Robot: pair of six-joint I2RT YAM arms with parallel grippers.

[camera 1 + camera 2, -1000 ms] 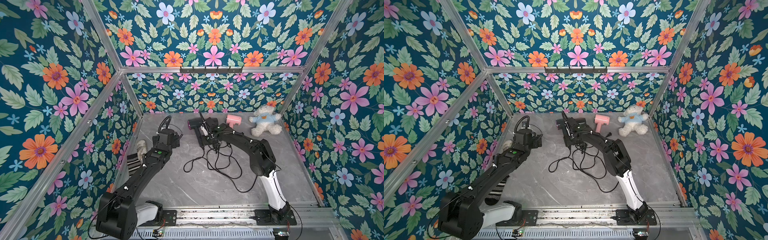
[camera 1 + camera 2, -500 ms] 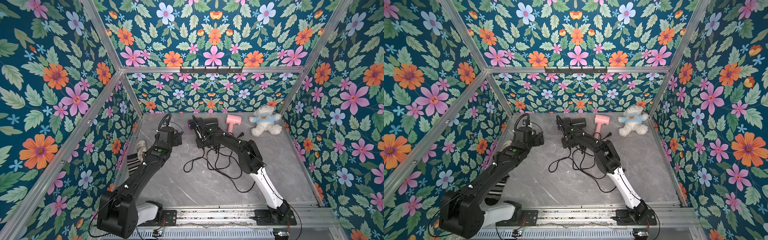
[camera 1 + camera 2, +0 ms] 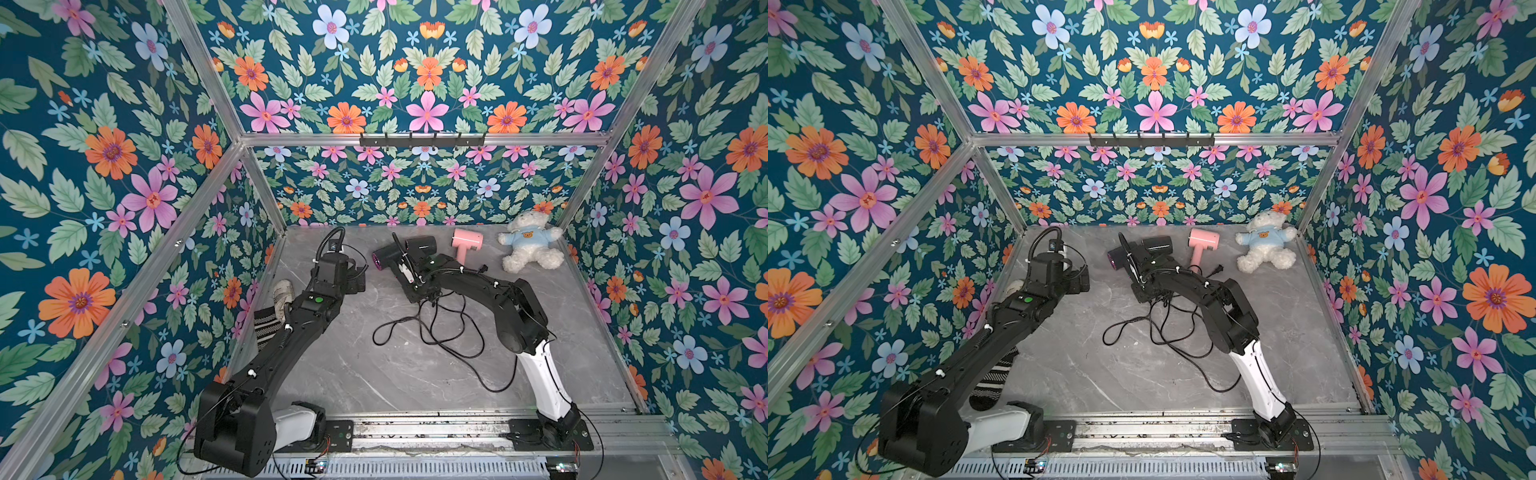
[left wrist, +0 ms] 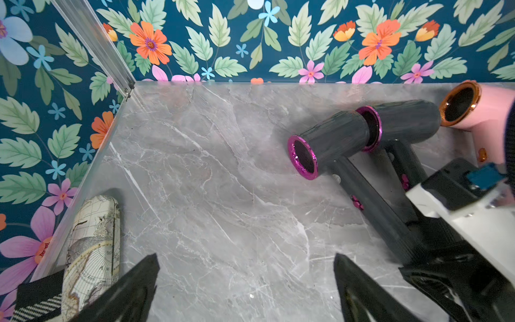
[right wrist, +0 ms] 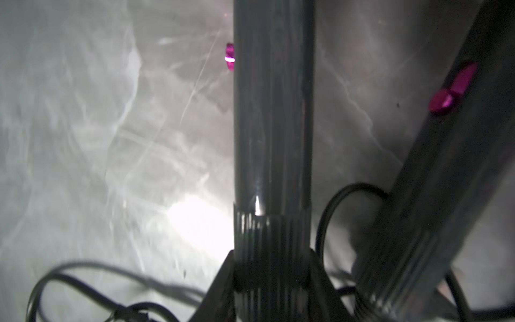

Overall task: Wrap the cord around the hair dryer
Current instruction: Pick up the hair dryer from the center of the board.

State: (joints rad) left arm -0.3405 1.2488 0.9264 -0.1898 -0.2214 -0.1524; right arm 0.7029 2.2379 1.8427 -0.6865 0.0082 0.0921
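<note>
L pincer: wide open, nothing btwn fingers, over bare grey marble table, apart from the dryers.
R pincer: I see it clamped on ribbed butt end of handle of dark grey hair dryer w/ magenta ring; fingers sit against both sides in R wrist view.
Dryer pos: lying on table, back-centre, magenta nozzle twd L arm.
Cord: black cord loose, tangled loops on table under R arm, none round the dryer.
2nd dryer: second dark grey hair dryer just beside 1st, on back-wall side.
Other: pink hair dryer and white teddy bear in blue top further twd R wall; map-print case by L wall.
</note>
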